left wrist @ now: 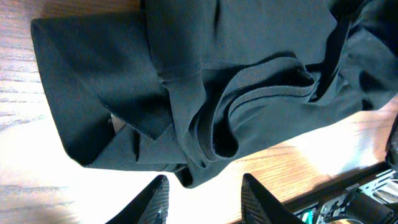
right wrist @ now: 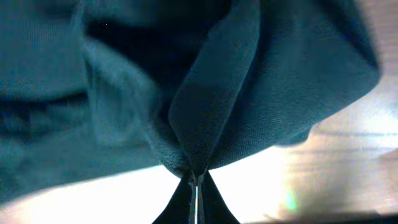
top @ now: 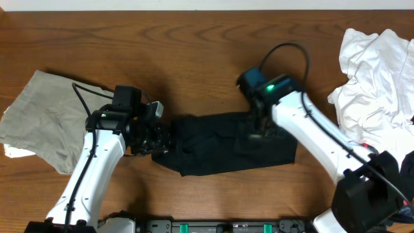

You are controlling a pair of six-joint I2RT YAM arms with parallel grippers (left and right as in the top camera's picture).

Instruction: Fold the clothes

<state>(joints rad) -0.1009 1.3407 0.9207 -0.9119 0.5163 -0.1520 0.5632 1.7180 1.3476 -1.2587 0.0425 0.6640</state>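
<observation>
a brown wooden table (top: 194,39) fills the room's middle, and everything lies on it. at the far right edge sits a crumpled heap of white clothes (top: 378,77), the biggest bundle here. the black shirt (top: 220,152) lies at the near middle of the table, bunched into a rough wide strip with its long side running left to right, folds and layered hems showing along its left end. well apart from it, at the left edge, a khaki garment (top: 45,116) lies mostly flat, with a bit of white fabric (top: 16,152) peeking out at its near corner.

the right arm (top: 310,133) reaches in from the near right corner and comes down on the shirt's right part. the left arm (top: 97,168) comes up from the near left to the shirt's left end.

the right gripper (right wrist: 196,180) has its jaws pressed together, pinching a raised fold of the black cloth. the left gripper (left wrist: 205,190) has its jaws apart, sitting right at the shirt's rumpled edge, not closed on it.
</observation>
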